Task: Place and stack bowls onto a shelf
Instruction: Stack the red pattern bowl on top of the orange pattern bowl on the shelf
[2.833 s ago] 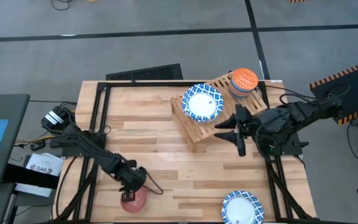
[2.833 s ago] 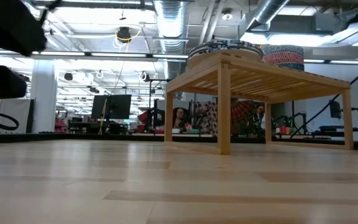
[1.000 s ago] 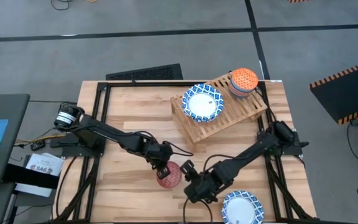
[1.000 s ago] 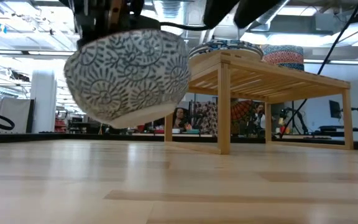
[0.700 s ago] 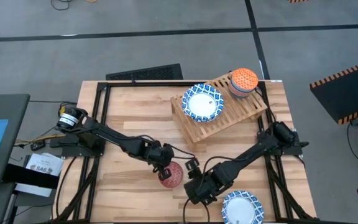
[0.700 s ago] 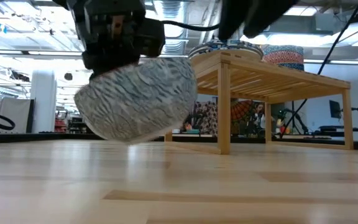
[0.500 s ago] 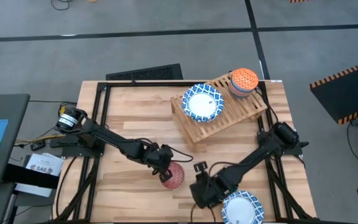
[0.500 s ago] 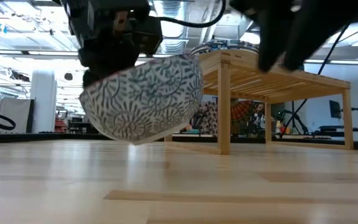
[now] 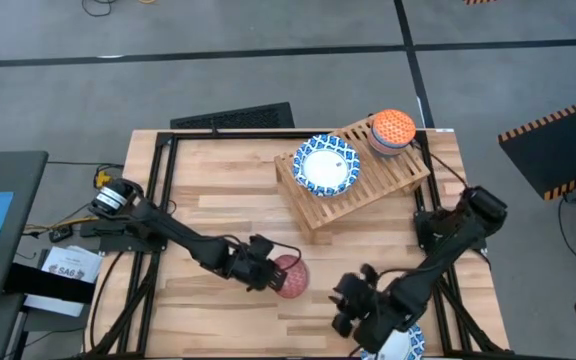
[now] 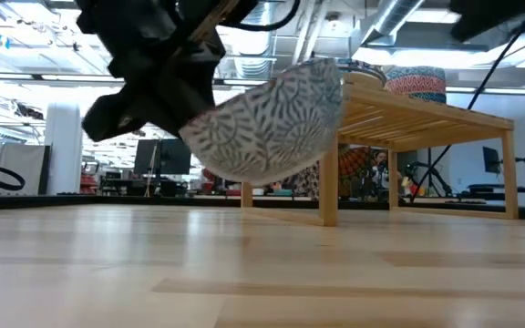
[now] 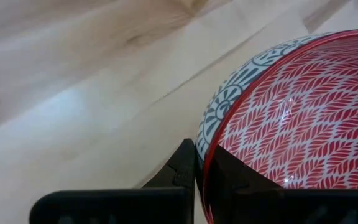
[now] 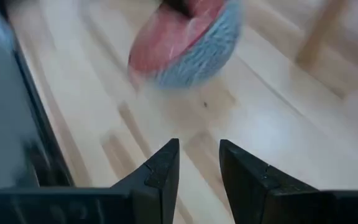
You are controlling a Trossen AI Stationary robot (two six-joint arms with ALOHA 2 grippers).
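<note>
The left gripper [image 9: 257,272] pinches the rim of the red bowl [image 9: 288,276] (glazed, probably slippery, chippable); right gripper [image 12: 197,163] empty, fingers apart

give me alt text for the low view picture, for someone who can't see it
Seen level across a wooden tabletop, the left gripper holds a tilted blue-grey patterned bowl in the air by its rim. Behind it stands a slatted wooden shelf carrying a blue-and-white bowl and a stack of small bowls.
</note>
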